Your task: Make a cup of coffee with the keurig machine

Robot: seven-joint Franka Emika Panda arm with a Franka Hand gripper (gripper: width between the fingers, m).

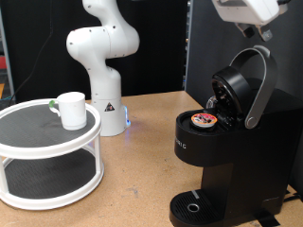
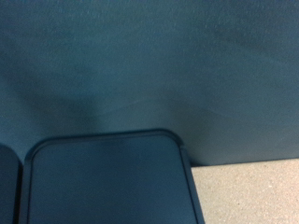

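Keurig machine (image 1: 222, 142) stands at the exterior view's right on a tan table (image 1: 133, 203), tall, black and glossy, with its silver-grey arched lid handle (image 1: 258, 85) tipped back so the brew head is open. In the open chamber sits a small pod (image 1: 203, 120) with a red-marked lid, seated flat in its round well. At the foot of the machine the round drip tray (image 1: 194, 206) carries nothing.

Well apart from the machine, toward the exterior view's left, a white two-tier round rack (image 1: 47, 156) with dark mesh shelves holds the cup (image 1: 71, 109), a plain white ceramic mug, upright on the upper shelf near the rim that faces the machine. The lower shelf looks bare. Between the rack and the machine, farther back, rises the smooth white base of the robot arm (image 1: 102, 66).

The gripper (image 1: 248, 11) shows as a white housing above the machine at the exterior view's top edge; its two fingers show below it, spread apart. The wrist view shows no fingers, only a dim blue-grey backdrop (image 2: 140, 65), a dark rounded-corner panel (image 2: 107, 182), and a speckled tan corner of the table, none of which the exterior view makes out this closely.
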